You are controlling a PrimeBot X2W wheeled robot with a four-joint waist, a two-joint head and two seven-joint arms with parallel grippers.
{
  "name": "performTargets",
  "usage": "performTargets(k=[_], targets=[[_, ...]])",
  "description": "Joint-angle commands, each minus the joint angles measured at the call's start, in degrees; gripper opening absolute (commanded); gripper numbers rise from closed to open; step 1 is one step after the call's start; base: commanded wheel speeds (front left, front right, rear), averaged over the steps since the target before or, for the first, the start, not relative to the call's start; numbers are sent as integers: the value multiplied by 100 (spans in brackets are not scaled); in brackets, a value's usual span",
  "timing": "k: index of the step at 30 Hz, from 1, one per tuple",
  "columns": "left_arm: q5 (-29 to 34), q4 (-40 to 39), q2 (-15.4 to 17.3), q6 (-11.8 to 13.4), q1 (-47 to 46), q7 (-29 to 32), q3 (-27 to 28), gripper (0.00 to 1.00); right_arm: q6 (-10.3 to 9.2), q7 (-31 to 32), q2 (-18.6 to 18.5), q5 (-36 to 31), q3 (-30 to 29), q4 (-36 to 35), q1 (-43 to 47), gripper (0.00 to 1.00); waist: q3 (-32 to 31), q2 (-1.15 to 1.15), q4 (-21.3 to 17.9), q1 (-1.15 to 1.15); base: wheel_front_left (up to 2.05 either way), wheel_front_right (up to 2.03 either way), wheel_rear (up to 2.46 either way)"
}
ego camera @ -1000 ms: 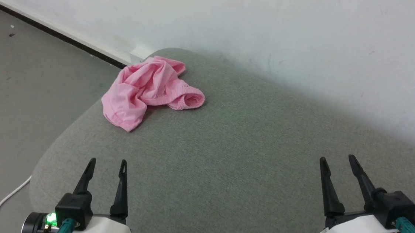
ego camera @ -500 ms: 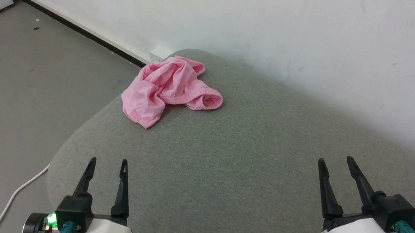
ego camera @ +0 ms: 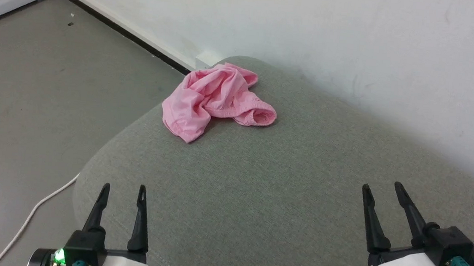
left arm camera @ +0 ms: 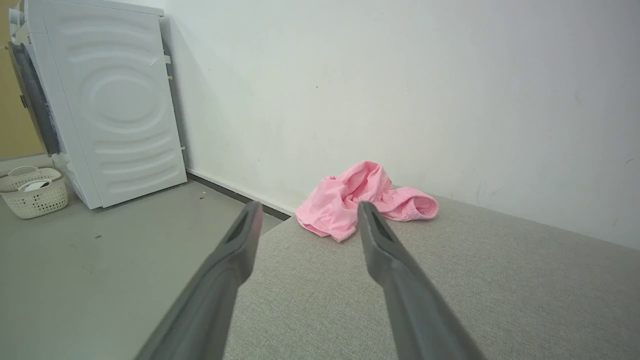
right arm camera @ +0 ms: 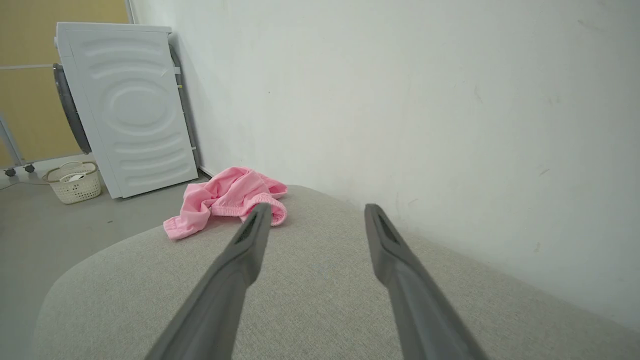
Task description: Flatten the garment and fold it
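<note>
Garment (ego camera: pixel 218 100) position is the main worry. The pink shorts lie bunched in a heap at about 11 o'clock on the grey padded surface (ego camera: pixel 257 194), right at its rounded far corner. They are close to the wall (ego camera: pixel 313 29), and one leg reaches toward the edge at 9 o'clock. A sideways drag there would likely tip the garment over that edge onto the floor (ego camera: pixel 33 91), where a white cable (ego camera: pixel 41 206) runs. The layers are folded over each other and the waistband curls at 3 o'clock of the heap, so a pinch could well catch several plies and lift a lump rather than one hem. Both arms sit well apart from it: the left end effector (ego camera: pixel 124 186) at 7 o'clock and the right end effector (ego camera: pixel 381 185) at 4 o'clock, each with fingers spread and holding nothing. A long reach toward the wall risks a fingertip striking it.
</note>
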Motion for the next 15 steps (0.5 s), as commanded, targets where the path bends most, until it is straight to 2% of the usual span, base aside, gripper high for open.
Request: performTargets(k=[1,9,15], targets=[[-17,1,-14,38,105,-80,-42,100,-11,-72,19,46,-38,53,68,100,16,0,81,0,0,0,0],[-61,-8,-18,49,139,-174,-114,100,-12,-166,21,-3,-78,114,52,100,109,0,232,0,0,0,0],[-270,109,-21,-109,-4,-174,-134,100,-12,-166,21,-222,-120,68,-47,100,397,0,55,0,0,0,0]])
